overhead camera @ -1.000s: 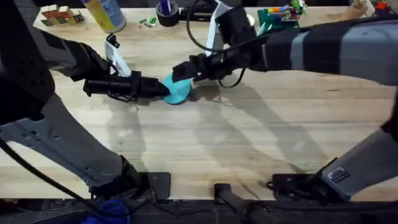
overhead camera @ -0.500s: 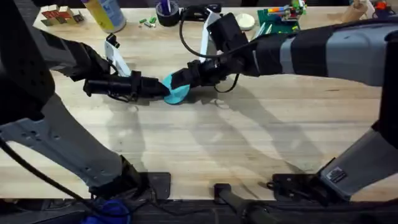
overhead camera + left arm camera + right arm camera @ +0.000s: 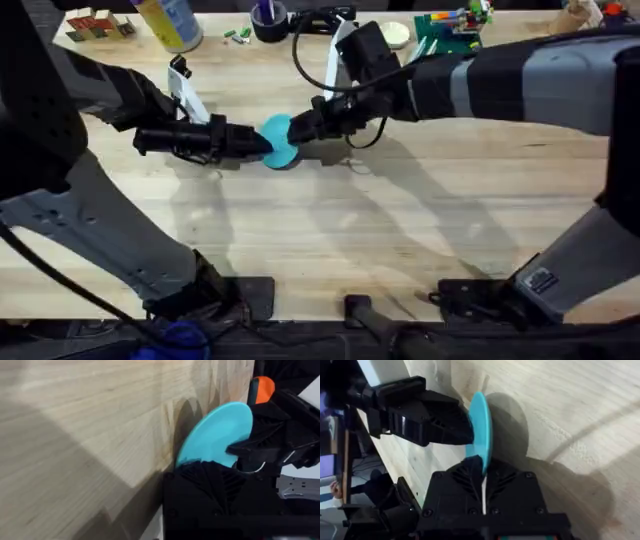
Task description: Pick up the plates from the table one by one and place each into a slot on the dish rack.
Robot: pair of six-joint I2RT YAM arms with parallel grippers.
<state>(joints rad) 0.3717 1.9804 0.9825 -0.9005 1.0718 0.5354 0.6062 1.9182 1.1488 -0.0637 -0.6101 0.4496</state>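
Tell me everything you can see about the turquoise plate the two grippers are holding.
The small round turquoise plate is thin, flat and plain, with a smooth matte look like plastic. It stands on edge rather than lying flat, over the middle of the light wooden table. The left gripper pinches its rim from one side and the right gripper from the other. Whether its lower edge touches the table is unclear.

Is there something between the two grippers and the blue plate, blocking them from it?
Nothing visible. The left gripper and the right gripper both meet the plate directly, one from each side, above the table. In the right wrist view the plate stands on edge between the two grippers.
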